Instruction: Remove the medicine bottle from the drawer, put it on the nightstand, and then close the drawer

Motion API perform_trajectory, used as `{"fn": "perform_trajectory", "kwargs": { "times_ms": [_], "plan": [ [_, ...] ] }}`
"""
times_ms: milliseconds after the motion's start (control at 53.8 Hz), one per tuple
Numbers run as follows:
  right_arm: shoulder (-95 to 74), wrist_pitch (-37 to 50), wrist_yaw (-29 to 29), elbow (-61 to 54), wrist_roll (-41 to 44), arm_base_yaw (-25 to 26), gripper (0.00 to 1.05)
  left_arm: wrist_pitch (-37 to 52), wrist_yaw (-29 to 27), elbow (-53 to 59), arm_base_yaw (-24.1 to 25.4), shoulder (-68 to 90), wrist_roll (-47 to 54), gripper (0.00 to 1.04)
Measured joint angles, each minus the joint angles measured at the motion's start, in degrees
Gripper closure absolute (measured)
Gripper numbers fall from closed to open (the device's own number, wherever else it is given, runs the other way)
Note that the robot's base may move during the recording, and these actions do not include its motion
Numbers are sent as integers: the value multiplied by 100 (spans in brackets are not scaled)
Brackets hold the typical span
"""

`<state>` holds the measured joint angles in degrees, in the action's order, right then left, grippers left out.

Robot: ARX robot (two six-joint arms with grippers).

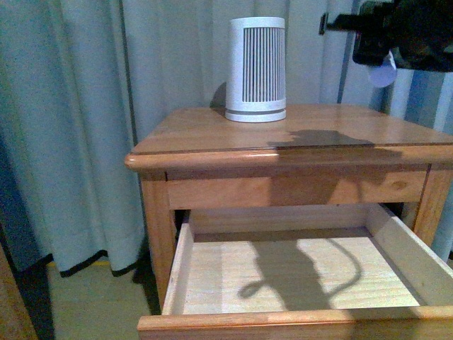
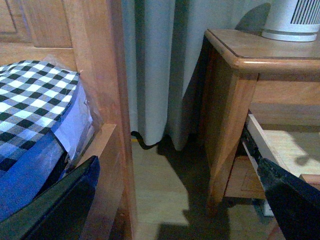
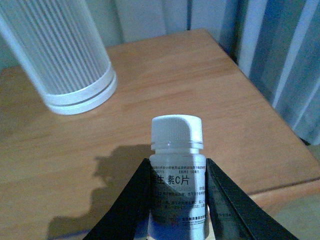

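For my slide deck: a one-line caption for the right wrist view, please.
Right gripper holds the white medicine bottle above the nightstand top, near the ribbed white cylinder.

Black left tool [image 2: 176,167], black right tool [image 3: 177,165], ridged tapered matte fingers [image 3: 122,210]

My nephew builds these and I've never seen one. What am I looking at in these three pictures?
It is a robot with two arms, each ending in a two-fingered gripper. The front view, from a camera on its body, shows a nightstand with its drawer pulled open and a ribbed white cylinder on top. The other two come from wrist cameras. The right gripper holds a white medicine bottle above the nightstand top. The left gripper is open, holding nothing, beside the nightstand.
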<state>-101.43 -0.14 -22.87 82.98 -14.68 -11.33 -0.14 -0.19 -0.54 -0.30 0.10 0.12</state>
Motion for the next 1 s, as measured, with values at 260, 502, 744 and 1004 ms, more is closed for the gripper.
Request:
{"fn": "perform_trajectory", "kwargs": {
  "times_ms": [260, 502, 744, 1004],
  "plan": [
    [-1316, -345, 105, 1097, 72, 291, 76, 0, 0, 0, 0, 0, 0, 7],
    [-1458, -52, 199, 1165, 160, 310, 41, 0, 0, 0, 0, 0, 0, 7],
    [-573, 348, 136, 496, 186, 326, 6, 0, 0, 0, 0, 0, 0, 7],
    [2100, 267, 170, -2098, -11, 525, 7, 0, 0, 0, 0, 0, 0, 7]
  ]
}}
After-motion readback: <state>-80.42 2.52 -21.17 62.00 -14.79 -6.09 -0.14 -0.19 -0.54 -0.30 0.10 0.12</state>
